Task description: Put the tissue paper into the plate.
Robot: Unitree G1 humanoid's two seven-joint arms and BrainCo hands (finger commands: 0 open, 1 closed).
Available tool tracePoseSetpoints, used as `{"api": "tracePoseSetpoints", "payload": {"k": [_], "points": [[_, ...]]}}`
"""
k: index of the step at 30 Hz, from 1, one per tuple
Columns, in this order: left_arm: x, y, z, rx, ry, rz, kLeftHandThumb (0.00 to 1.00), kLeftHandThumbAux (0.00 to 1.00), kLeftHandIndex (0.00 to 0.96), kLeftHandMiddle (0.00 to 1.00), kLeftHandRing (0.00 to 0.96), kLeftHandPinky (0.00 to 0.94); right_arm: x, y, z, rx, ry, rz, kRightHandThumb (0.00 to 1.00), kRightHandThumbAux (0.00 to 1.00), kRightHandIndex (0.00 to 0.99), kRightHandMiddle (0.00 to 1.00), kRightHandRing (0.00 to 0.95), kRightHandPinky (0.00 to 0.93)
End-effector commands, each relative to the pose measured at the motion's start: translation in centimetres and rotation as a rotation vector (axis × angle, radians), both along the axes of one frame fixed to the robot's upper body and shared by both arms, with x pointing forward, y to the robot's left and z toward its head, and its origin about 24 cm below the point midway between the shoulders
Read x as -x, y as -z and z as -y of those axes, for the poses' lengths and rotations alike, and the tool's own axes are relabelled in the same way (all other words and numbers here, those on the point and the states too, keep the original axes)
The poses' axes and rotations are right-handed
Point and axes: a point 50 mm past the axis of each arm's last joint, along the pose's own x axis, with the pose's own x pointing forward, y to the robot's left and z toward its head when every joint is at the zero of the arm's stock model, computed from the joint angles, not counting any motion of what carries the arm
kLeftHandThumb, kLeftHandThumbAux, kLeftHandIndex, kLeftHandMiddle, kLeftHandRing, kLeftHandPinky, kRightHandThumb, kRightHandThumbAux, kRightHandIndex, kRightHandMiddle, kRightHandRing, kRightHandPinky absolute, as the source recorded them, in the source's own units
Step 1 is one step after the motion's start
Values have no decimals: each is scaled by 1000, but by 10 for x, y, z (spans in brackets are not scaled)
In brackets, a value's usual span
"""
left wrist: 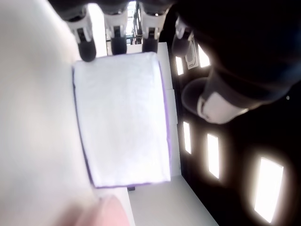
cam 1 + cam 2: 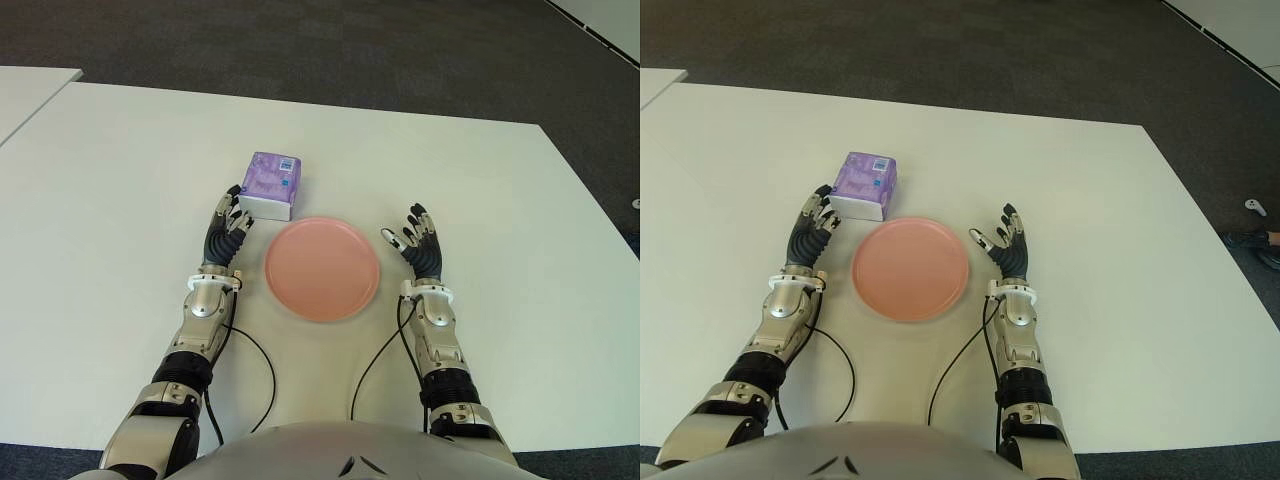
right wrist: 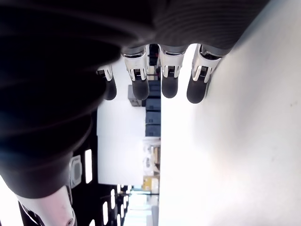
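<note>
Two robot hands flank the plate (image 2: pixel 321 268): left robot hand (image 2: pixel 227 232) is spread open against the tissue pack (image 2: pixel 271 185) for grasping; right robot hand (image 2: pixel 417 246) is kept relaxed, empty.

left robot hand (image 2: pixel 228 232): fingers extended, holding nothing | right robot hand (image 2: pixel 417 246): fingers spread, empty

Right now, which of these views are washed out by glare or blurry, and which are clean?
Both eye views are evenly lit and sharp: the tissue pack, the pink plate and the table read clearly. The left wrist view is overexposed: the pack's face is bleached white and the left robot hand looks soft. The right wrist view blows the table out to white beside the right robot hand.
</note>
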Motion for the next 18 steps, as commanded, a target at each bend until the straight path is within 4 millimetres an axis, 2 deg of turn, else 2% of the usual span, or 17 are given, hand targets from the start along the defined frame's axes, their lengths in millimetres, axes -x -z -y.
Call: {"api": "tracePoseSetpoints", "payload": {"k": [1, 18], "points": [[9, 14, -2, -1, -1, -72, 0, 575, 0, 0, 0, 0, 11, 19, 0, -13, 15, -107, 172, 762, 48, 57, 51, 88], [9, 14, -2, 2, -5, -68, 0, 580, 0, 0, 0, 0, 12, 20, 0, -17, 13, -109, 163, 747, 45, 65, 58, 96]]}}
